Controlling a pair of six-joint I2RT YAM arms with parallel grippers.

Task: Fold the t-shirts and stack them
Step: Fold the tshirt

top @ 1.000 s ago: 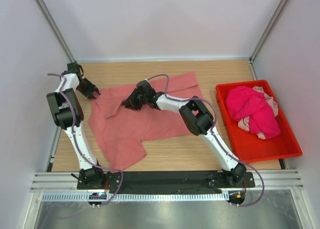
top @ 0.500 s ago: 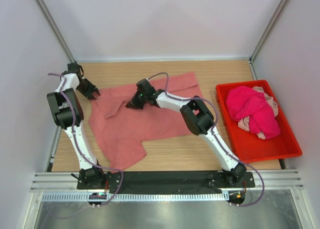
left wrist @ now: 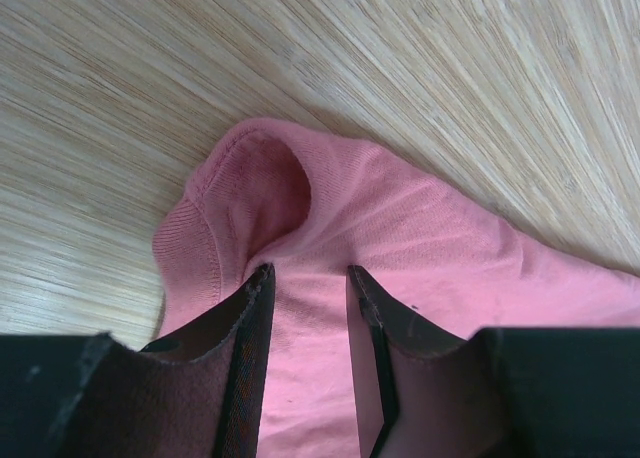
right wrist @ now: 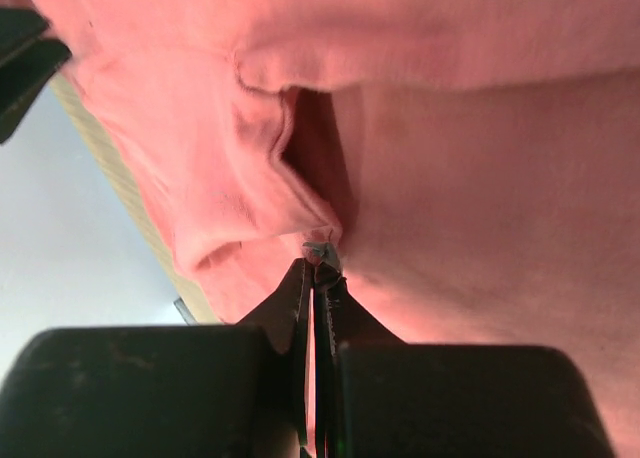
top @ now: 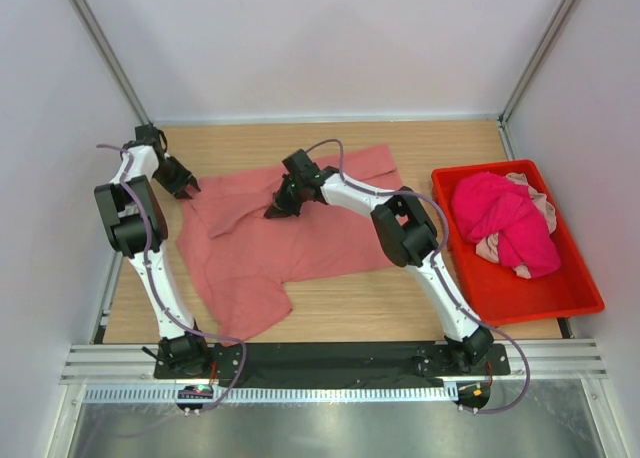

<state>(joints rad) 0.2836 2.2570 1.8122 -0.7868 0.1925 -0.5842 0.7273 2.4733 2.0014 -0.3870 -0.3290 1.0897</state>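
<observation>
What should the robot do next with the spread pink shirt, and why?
Probably lift the right gripper a little, drawing the cloth up to start a fold. Its jaws are shut on a pinch of the shirt, while the left gripper stands open over a sleeve edge, so only the right has a hold.

Right claw [right wrist: 316, 270] tight, left claw [left wrist: 308, 274] ajar.
</observation>
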